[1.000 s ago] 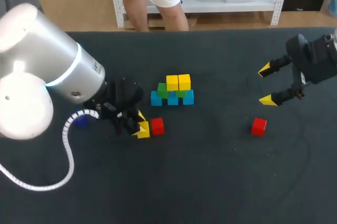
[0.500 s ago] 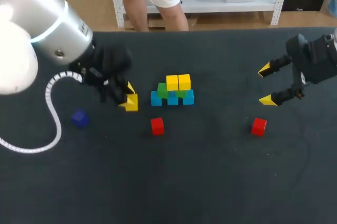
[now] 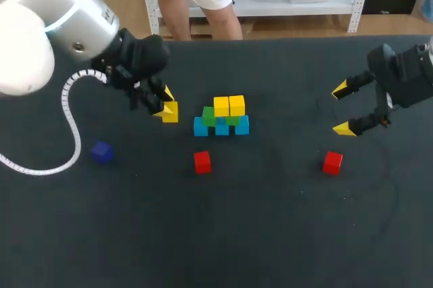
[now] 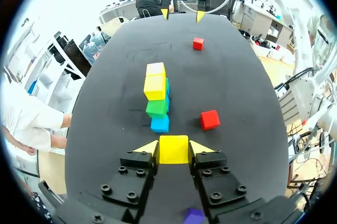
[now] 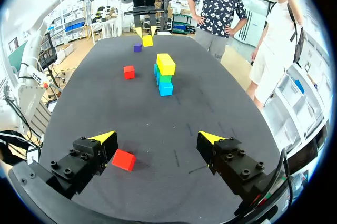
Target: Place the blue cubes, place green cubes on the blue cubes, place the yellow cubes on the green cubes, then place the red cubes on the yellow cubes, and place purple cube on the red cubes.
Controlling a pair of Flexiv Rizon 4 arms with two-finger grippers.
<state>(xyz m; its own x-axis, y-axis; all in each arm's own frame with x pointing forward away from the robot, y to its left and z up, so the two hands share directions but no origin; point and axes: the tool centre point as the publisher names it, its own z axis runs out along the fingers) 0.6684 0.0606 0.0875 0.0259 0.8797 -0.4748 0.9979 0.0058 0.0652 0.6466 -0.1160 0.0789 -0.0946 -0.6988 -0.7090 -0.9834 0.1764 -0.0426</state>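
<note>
Tabletop [image 3: 270, 234] is seen dark, with a cube stack [image 3: 222, 117] mid-surface; a yellow cube [image 3: 170, 112] is clamped by the left gripper [image 4: 174, 146]; the right gripper [image 3: 342, 109] is held apart.

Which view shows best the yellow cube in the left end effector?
The left wrist view: the yellow cube sits large between the fingers of the left end effector. The head view shows it small at the fingertips; the right wrist view shows it far and tiny.

Three blue cubes [image 3: 201, 126], two green cubes [image 3: 208, 115], three yellow cubes [image 3: 221, 106], two red cubes [image 3: 201, 161], one purple cube [image 3: 101, 152].
</note>
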